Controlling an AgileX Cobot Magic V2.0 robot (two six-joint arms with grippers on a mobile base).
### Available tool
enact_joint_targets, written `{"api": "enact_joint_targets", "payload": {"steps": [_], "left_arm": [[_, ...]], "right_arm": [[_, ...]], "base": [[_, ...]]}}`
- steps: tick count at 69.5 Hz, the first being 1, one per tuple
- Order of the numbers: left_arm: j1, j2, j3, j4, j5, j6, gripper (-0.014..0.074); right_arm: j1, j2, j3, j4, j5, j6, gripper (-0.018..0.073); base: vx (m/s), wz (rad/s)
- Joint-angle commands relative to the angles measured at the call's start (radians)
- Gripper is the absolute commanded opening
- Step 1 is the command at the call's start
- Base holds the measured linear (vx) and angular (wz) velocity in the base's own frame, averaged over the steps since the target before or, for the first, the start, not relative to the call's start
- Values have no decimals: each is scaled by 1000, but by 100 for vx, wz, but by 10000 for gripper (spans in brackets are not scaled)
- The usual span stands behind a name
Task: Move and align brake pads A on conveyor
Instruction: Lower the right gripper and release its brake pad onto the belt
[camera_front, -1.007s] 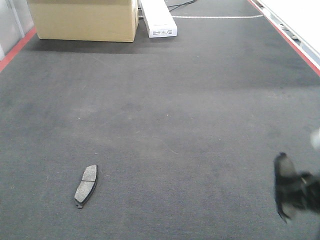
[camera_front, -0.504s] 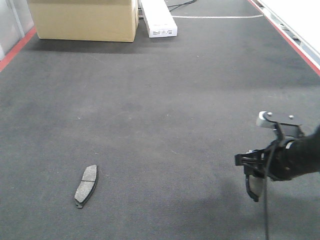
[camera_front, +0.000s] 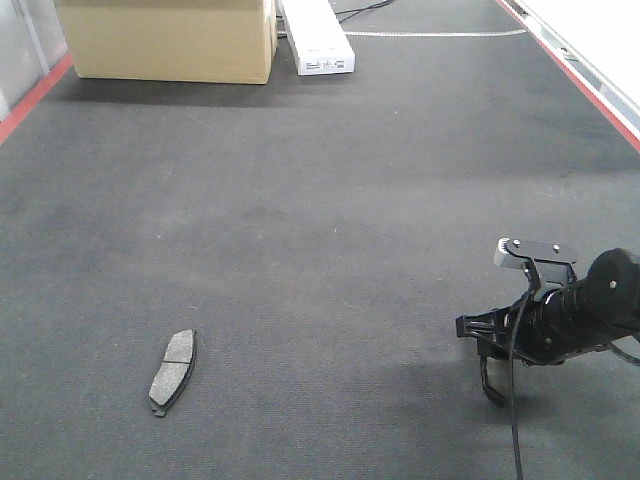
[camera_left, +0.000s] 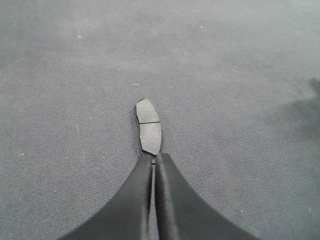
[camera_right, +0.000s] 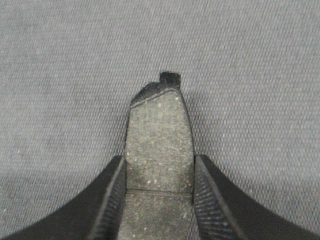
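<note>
The right gripper (camera_right: 160, 159), pinching a dark grey curved brake pad (camera_right: 159, 131), has swung in from the right edge and sunk close to the charcoal-black fabric conveyor belt (camera_front: 330, 230) (set-down looks near). Further left, a second grey oblong pad (camera_front: 173, 372) lies unmoved on the belt, just beyond the left gripper (camera_left: 155, 160), fingers pressed together.

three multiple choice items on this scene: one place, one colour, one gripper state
1. Where on the conveyor does the loose brake pad lie, front view?
A upper right
B lower left
C top centre

2. What colour are the edge strips?
A yellow
B green
C red

3. The right gripper is:
A shut on a brake pad
B open, empty
C shut, empty

Key:
1 B: it lies low and left in that view.
2 C: red bands border the belt.
3 A: the right wrist view shows the pad clamped between both fingers.
</note>
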Motion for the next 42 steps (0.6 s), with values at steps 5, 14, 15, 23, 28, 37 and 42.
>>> {"api": "enact_joint_targets", "payload": {"steps": [5,14,15,23,28,37,42], "left_arm": [[-4,6,-28,-4,-60,-3,-6],[-4,6,-28,-4,-60,-3,-6],[-4,6,-28,-4,-60,-3,-6],[-4,6,-28,-4,-60,-3,-6],[-4,6,-28,-4,-60,-3,-6],[-4,6,-28,-4,-60,-3,-6],[-4,6,-28,-4,-60,-3,-6]], "right_arm": [[-2,-31,-31,7,-55,-13,124],[-2,-31,-31,7,-52,-13,160],[-2,-31,-31,7,-51,-13,165],[-2,-31,-31,7,-45,-13,215],[-2,-31,-31,7,-44,-13,253],[-2,-31,-31,7,-39,-13,340],[-2,-31,-31,8,-37,-12,372]], "base": [[0,0],[0,0],[0,0],[0,0],[0,0],[0,0],[0,0]]}}
